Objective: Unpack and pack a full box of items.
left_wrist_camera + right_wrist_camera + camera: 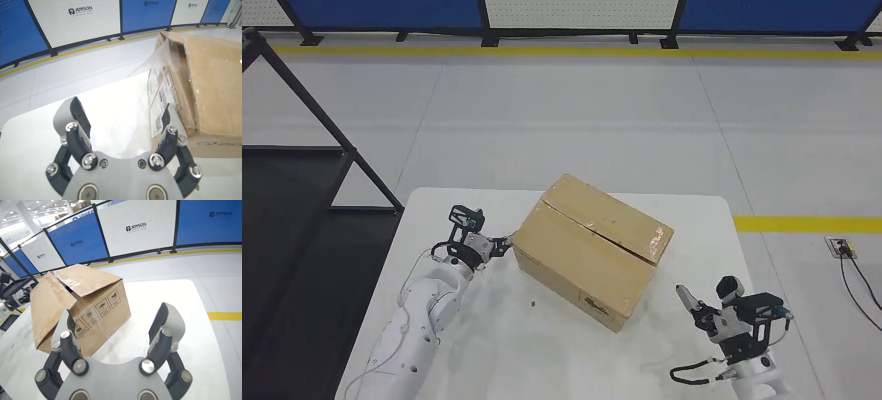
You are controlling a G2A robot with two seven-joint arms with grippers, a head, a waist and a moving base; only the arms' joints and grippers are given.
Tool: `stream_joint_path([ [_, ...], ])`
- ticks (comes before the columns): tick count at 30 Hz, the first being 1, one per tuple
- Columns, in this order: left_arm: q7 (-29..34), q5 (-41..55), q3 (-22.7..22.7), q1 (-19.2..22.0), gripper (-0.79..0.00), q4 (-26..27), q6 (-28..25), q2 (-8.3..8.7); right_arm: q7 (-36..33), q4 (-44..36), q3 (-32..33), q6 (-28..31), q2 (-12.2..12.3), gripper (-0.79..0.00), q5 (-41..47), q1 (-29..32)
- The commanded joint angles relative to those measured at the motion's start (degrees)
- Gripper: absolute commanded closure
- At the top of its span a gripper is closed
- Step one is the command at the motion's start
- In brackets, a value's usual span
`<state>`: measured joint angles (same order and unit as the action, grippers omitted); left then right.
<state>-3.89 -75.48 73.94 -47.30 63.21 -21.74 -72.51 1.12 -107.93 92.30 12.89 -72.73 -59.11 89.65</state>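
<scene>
Cardboard box (pixel 592 250) mid-worktop (pixel 492 340), set at an angle, top flaps down but slightly ajar, clear tape along seam. Left tool (pixel 122 106) spread wide at box end w/ shipping label (pixel 160 98), one finger just beside that face; contact: can't tell. Right tool (pixel 115 311) also spread, near opp. end w/ printed handling symbols (pixel 102 309), apart from box.

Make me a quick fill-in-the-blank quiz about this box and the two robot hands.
The cardboard box stands on a white ____.
The left hand and the right hand are both ____, holding nothing.
The hand right beside the box's labelled end is the ____ one.
Missing: table, open, left.
</scene>
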Motion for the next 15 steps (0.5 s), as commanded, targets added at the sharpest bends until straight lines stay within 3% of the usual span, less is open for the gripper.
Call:
stream_joint_path([
  [1,0.16,-0.05,0.27,-1.41,-0.785,1.81,-0.21,0.17,-0.45,-0.38,0.60,0.41,0.09,-0.785,0.02,-0.14],
  [6,0.56,-0.74,1.08,-5.02,-0.785,6.08,-0.64,0.66,-1.92,-1.19,1.22,4.21,0.34,-0.785,2.67,-0.47],
  [10,0.76,-0.90,1.94,-7.87,-0.785,8.77,-1.39,1.07,-7.54,-0.93,3.14,8.88,0.97,-0.785,3.88,-1.27],
  [15,0.95,-0.29,2.68,-11.18,-0.785,11.84,-2.95,1.47,-7.54,-0.93,3.14,8.88,0.97,-0.785,3.88,-1.27],
])
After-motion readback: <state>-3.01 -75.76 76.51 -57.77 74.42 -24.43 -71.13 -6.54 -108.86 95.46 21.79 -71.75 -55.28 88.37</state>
